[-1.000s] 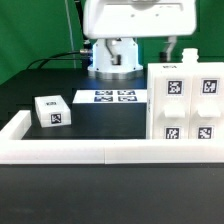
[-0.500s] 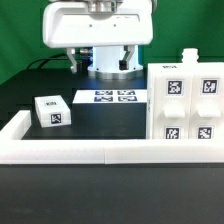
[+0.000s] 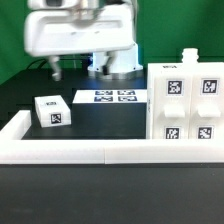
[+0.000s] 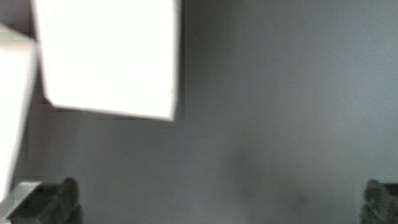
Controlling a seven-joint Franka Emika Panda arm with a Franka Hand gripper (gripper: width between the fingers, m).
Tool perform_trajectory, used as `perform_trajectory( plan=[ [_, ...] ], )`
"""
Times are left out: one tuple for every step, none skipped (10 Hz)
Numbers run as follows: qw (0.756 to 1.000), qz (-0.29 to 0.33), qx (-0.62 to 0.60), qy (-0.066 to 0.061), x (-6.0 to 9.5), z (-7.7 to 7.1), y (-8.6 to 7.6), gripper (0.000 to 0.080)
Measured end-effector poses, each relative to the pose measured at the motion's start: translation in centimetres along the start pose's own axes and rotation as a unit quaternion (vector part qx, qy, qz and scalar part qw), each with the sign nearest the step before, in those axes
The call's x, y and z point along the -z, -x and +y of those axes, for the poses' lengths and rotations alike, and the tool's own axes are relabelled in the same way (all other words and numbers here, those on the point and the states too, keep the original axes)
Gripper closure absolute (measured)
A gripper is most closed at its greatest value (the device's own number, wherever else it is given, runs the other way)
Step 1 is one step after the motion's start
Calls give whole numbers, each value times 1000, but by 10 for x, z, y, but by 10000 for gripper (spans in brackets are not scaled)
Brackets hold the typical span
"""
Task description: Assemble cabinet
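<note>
The end effector (image 4: 214, 203) hangs with jaws wide apart and empty above the black table (image 3: 110, 125). The large white plastic box-shaped cabinet (image 3: 186, 105) stands at the exterior view's right, against the low white rail (image 3: 70, 152). Descending off-centre could knock the small white tagged block (image 3: 52, 112) askew.
</note>
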State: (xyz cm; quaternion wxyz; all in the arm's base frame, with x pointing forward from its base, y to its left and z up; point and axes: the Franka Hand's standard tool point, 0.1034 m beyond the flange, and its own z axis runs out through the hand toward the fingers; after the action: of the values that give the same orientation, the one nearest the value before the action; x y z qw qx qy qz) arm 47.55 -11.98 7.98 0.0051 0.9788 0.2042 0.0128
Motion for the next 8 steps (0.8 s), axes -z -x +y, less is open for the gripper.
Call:
perform_trajectory(
  plan=[
    [1000,-5,4,-2,-6,8,7,2],
    [1000,-14,0,-7,-15,14,16,2],
    [1000,-21,-4,-12,-21,14,20,2],
    [1000,-26,-4,-15,-27,13,23,2],
    [999,-33,-6,-18,-34,12,27,2],
    [999,-37,-6,-21,-39,12,31,2],
    [999,-38,-5,-20,-45,13,34,2],
    [999,-42,2,-22,-50,15,39,2]
  ],
)
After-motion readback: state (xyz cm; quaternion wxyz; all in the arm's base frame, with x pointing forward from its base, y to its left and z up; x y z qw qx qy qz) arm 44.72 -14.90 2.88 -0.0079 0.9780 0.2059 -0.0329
